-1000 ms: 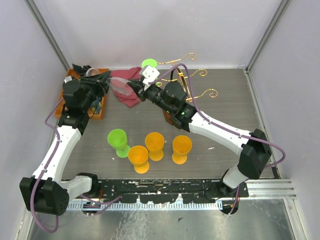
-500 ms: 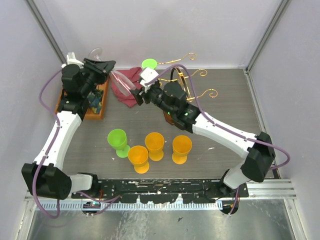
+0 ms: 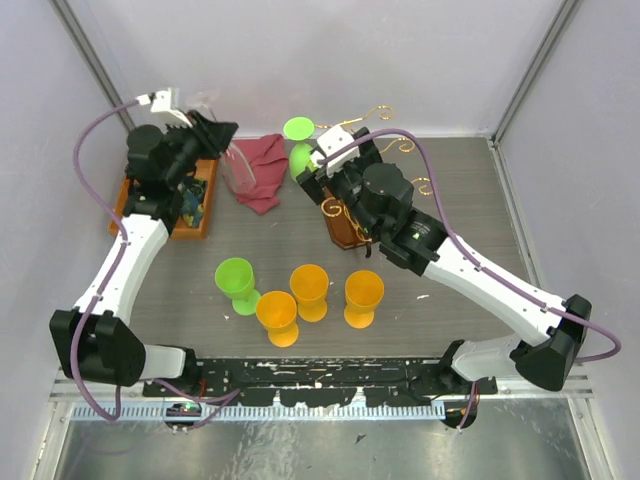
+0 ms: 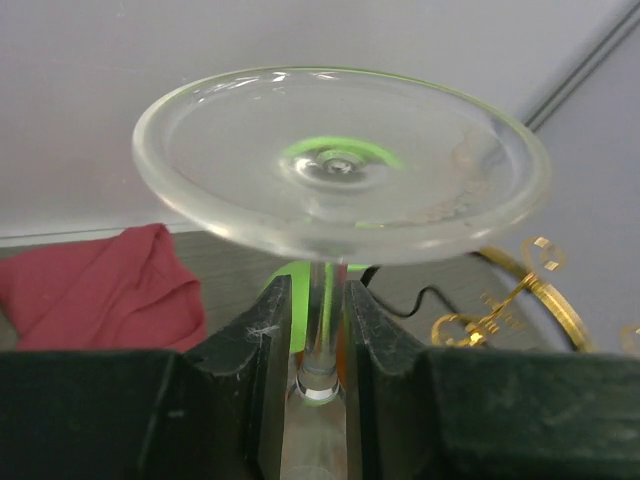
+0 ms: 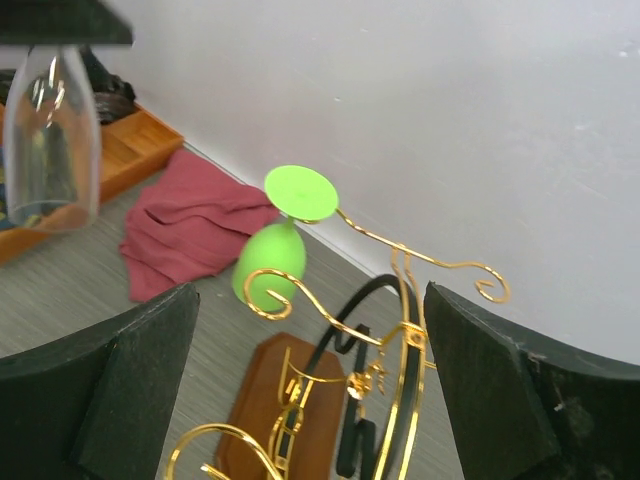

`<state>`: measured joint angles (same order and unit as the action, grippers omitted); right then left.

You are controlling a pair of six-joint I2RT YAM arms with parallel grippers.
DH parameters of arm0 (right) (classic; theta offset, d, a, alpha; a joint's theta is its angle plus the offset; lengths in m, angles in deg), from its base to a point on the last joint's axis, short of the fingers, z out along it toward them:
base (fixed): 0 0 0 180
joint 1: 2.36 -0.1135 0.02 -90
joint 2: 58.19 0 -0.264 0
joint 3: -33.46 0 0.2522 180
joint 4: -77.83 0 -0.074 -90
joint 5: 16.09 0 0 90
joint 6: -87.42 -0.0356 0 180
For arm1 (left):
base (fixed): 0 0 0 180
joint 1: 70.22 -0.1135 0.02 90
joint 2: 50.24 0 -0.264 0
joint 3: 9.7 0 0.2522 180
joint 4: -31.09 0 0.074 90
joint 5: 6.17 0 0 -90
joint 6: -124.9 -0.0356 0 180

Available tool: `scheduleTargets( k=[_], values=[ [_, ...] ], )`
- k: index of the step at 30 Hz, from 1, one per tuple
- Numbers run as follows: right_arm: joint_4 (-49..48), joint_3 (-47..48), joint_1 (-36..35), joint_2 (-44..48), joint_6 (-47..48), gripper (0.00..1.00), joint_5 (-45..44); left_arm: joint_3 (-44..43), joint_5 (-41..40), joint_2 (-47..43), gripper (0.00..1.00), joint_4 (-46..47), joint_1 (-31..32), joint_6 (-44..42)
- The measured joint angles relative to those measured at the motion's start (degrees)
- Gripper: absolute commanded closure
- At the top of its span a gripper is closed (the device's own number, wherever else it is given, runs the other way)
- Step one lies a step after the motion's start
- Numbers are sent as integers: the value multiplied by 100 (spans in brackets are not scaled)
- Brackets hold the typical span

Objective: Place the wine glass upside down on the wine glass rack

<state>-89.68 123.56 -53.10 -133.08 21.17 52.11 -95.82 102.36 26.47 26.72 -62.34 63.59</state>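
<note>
Table (image 3: 470,200): grey wood-grain top, under both claws.
Wine glass rack (image 5: 275,385): just ahead of and below the right claw; well to the right of the left claw, past the cloth.
Wooden tray (image 3: 200,215): below the left claw, at the table's left edge.
Red cloth (image 3: 258,170): crumpled, between the 2 claws.
Left claw (image 4: 320,320): closed on the stem of the wine glass.
Right claw (image 5: 310,300): spread wide, holding nothing.
Wine glass (image 4: 340,165): clear, upside down, foot above the left claw's fingers and bowl hanging below; apart from the rack.
Green glass (image 5: 270,262): hangs upside down on a gold arm, ahead of the right claw.
Cups: 1 green (image 3: 235,277) and 3 orange (image 3: 310,285), nearer the arm bases than either claw.
</note>
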Motion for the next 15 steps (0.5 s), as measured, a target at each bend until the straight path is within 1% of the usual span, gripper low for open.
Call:
scheduleTargets(
  k=[4,7,11,15],
  values=[
    [151,-4,138,107,101,0,-223,922,55,33,100,837,271,-1075],
    [269,-4,306,157,87,0,-304,1545,275,131,100,1515,485,-1615],
    [420,-4,501,236,17,0,-343,1851,761,297,100,2330,586,-1818],
    [511,-4,588,374,9,0,-400,1910,1220,382,100,2988,704,-1823]
  ],
)
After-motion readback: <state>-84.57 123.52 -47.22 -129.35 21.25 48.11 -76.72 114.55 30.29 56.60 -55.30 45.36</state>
